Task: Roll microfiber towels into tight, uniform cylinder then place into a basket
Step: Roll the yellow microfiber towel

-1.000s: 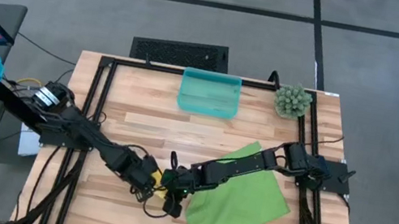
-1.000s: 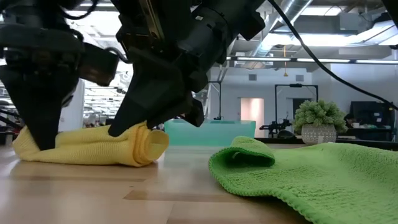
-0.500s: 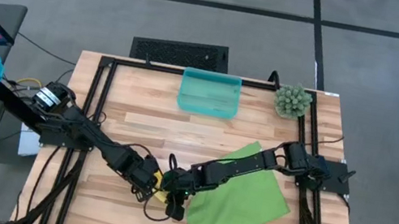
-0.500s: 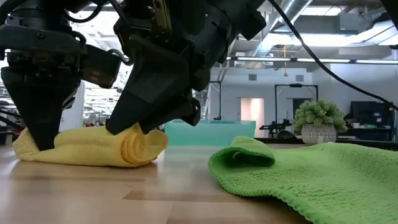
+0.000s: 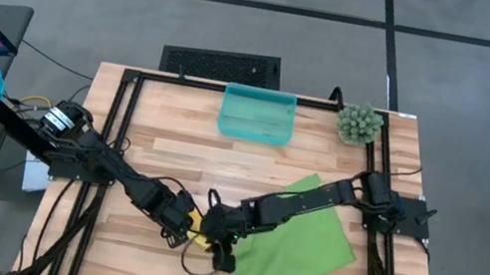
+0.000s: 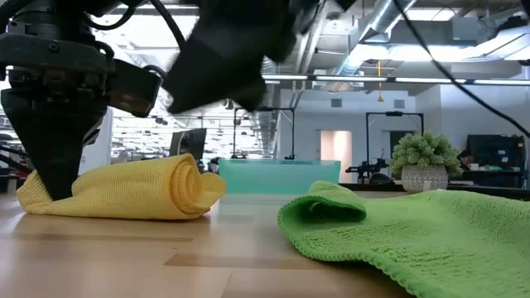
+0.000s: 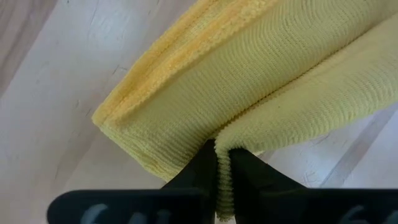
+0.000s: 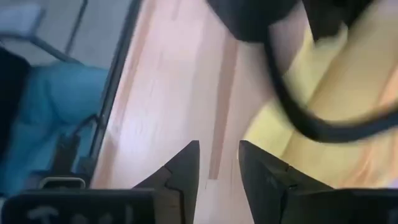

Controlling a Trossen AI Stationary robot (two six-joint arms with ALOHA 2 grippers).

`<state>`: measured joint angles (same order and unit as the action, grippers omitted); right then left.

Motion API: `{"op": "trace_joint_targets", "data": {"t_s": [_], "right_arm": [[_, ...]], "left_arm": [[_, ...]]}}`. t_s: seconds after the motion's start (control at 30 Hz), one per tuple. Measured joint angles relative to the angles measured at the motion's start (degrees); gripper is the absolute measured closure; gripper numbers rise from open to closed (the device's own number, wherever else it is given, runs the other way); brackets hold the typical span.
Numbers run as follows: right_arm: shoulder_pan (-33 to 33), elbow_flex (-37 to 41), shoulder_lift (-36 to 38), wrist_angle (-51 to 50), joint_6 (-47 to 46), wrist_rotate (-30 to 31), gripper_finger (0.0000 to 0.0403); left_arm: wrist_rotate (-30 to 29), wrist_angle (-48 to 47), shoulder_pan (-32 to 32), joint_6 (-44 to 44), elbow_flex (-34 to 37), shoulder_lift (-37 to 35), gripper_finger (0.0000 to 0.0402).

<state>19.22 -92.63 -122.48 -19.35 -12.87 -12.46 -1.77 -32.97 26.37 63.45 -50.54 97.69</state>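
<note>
Rolling of the yellow towel is judged to be the step in hand, and it is only partly done. One end is coiled into a loose spiral, seen in the low view, while the other end is thick and bunched up. The green towel is spread unrolled just beside it, one corner folded over, partly under the right arm. The basket is set at the far edge, well apart from both towels, with nothing seen inside it.

The left gripper is closed tight on a fold at the bunched end of the yellow towel, pinning it near the table. The right gripper is raised clear of the coiled end; its fingers are parted by a narrow gap and nothing is held between them.

The next move is judged to call for a fresh grip on the coil by the right gripper, so that the roll can be tightened toward the pinned end without slackening.

Counted: two arms, two towels, one basket, one small plant at the far right corner.
</note>
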Motion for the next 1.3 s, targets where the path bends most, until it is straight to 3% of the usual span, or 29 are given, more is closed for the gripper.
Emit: {"op": "trace_joint_targets", "data": {"t_s": [0.2,0.37,0.8,1.0,1.3], "right_arm": [[5.3,0.5,-1.7,7.1,15.8,10.1,0.0276],[6.1,0.4,-3.0,8.9,17.6,17.7,0.0276],[1.7,0.4,-7.1,10.2,9.7,13.3,0.0276],[0.8,0.4,-7.2,6.2,5.2,19.6,0.0276],[-0.2,0.4,-7.2,3.5,1.6,22.0,0.0276]], "left_arm": [[0.0,0.1,0.0,-0.2,0.0,0.0,0.0388],[0.0,0.3,0.0,-0.2,0.0,0.0,0.0388],[0.5,0.3,0.0,-0.4,0.1,0.0,0.0388],[0.9,0.3,0.0,-0.5,0.1,0.0,0.0387],[0.5,0.5,0.0,-2.1,0.1,0.0,0.0361]]}}
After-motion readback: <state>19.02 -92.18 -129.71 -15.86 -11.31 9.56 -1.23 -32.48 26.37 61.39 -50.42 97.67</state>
